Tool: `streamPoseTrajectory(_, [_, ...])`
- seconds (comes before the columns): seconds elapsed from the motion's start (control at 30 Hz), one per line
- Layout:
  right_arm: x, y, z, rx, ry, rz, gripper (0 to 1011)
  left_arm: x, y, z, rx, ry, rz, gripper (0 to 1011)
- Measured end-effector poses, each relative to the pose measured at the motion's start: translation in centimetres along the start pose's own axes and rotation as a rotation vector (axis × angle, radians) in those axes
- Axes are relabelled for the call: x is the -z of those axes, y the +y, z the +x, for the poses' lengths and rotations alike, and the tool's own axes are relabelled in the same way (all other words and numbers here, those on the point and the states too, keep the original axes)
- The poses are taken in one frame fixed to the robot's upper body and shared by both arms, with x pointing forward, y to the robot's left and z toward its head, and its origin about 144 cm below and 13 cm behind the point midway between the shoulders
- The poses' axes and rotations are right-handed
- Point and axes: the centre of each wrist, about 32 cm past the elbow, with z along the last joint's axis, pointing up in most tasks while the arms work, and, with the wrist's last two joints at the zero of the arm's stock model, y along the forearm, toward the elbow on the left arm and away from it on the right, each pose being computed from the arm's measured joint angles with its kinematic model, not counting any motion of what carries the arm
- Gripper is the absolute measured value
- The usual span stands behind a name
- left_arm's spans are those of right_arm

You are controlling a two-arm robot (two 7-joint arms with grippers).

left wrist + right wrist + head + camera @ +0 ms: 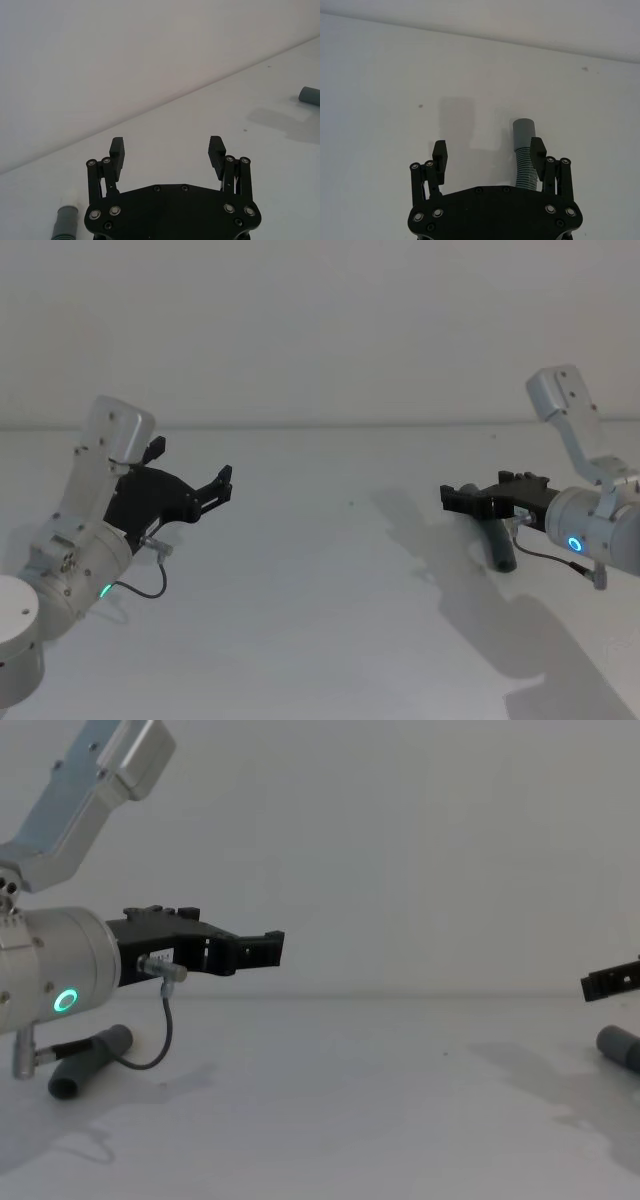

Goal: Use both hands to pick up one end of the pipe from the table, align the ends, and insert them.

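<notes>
One grey ribbed pipe piece lies on the white table at the right, under my right gripper. In the right wrist view that piece's smooth cuff points away from the open right gripper, and its ribbed part runs just beside one finger. The other pipe piece lies at the left below my left arm, its whitish tip showing in the left wrist view. My left gripper hovers above the table, open and holding nothing.
A white wall rises behind the table's far edge. A thin black cable loops under the left wrist. The right pipe piece shows far off in the left wrist view. Bare table lies between the two arms.
</notes>
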Motion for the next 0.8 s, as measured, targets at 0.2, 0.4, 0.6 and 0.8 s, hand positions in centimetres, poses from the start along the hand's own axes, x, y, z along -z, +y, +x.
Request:
streamPoseTrajectory(0.2, [0.2, 0.3, 0.4, 0.010, 0.013, -0.013, 1002, 0.0, 0.0, 0.0, 0.000, 0.000, 0.000, 1001])
streamPoseTrajectory(0.4, [0.2, 1.1, 1.2, 0.026, 0.032, -0.047, 1002, 0.0, 0.0, 0.0, 0.000, 0.000, 0.000, 1002])
streamPoseTrajectory(0.6, [0.0, 2.3, 2.1, 0.027, 0.047, -0.093, 1002, 0.0, 0.0, 0.0, 0.000, 0.000, 0.000, 1001])
streamPoseTrajectory(0.8, [0.0, 3.5, 2.9, 0.027, 0.056, -0.130, 1002, 0.0, 0.0, 0.0, 0.000, 0.000, 0.000, 1002])
